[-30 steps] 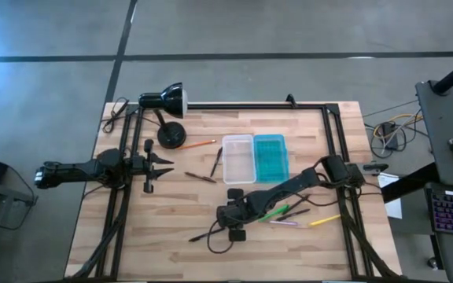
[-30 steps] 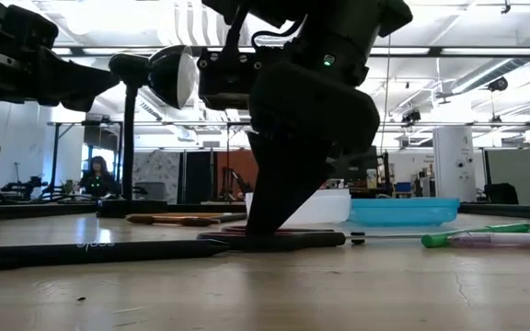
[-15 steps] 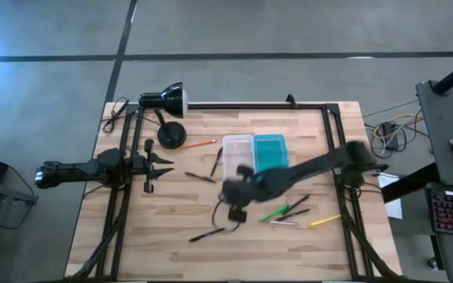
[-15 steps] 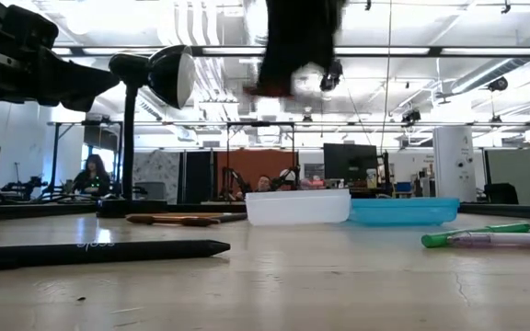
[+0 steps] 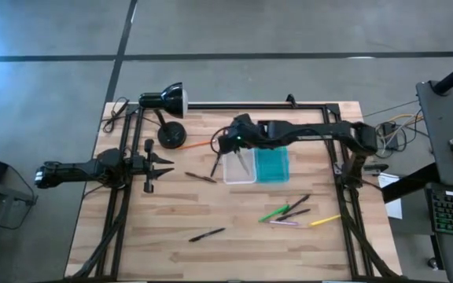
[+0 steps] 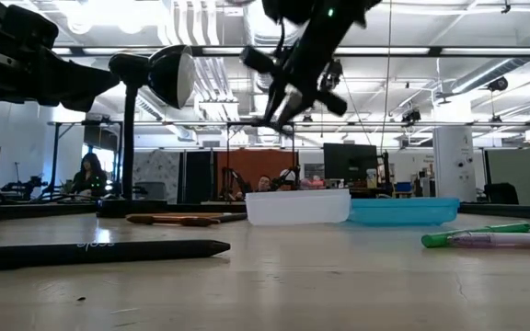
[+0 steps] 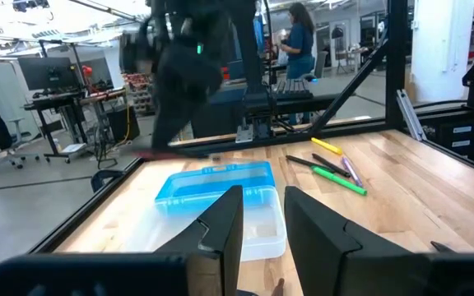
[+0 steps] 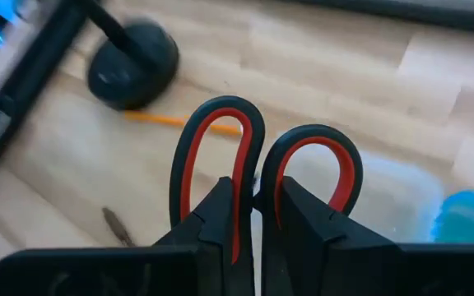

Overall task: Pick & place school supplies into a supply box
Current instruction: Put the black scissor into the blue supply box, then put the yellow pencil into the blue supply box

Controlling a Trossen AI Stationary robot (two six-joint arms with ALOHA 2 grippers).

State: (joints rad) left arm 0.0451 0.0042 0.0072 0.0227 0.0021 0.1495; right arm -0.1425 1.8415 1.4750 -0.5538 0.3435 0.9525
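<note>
The red-and-black-handled scissors (image 8: 257, 156) are in my right gripper (image 8: 257, 220), which is shut on them high above the far left corner of the supply box. The box lies open on the table, with its clear half (image 5: 238, 161) on the left and its teal half (image 5: 272, 161) on the right. Green, black, pink and yellow pens (image 5: 289, 214) lie on the near right of the table. A black pen (image 5: 207, 234) lies nearer still. Brown pens (image 5: 211, 169) and an orange pencil (image 5: 199, 144) lie left of the box. My left gripper (image 5: 163, 163) waits open at the table's left. My right gripper pinches the scissors between its two fingers (image 8: 220, 222) just below the handle loops (image 8: 253, 193), where the two loops meet. Both loops stick out past the fingertips. The blades hang down over the box's clear half. The scissors are lifted clear of the table.
The black desk lamp's base (image 5: 171, 135) and head (image 5: 163, 100) stand at the far left, close to my right gripper. A black frame runs along the far and side edges. Bare wood lies between the box and the near pens.
My right gripper, down at the scissors on the near middle of the table a second ago, has risen with them. It has swung toward the far edge, and now hangs over the box's far left corner. The scissors are lifted clear. The black pen has stayed where it lay.
</note>
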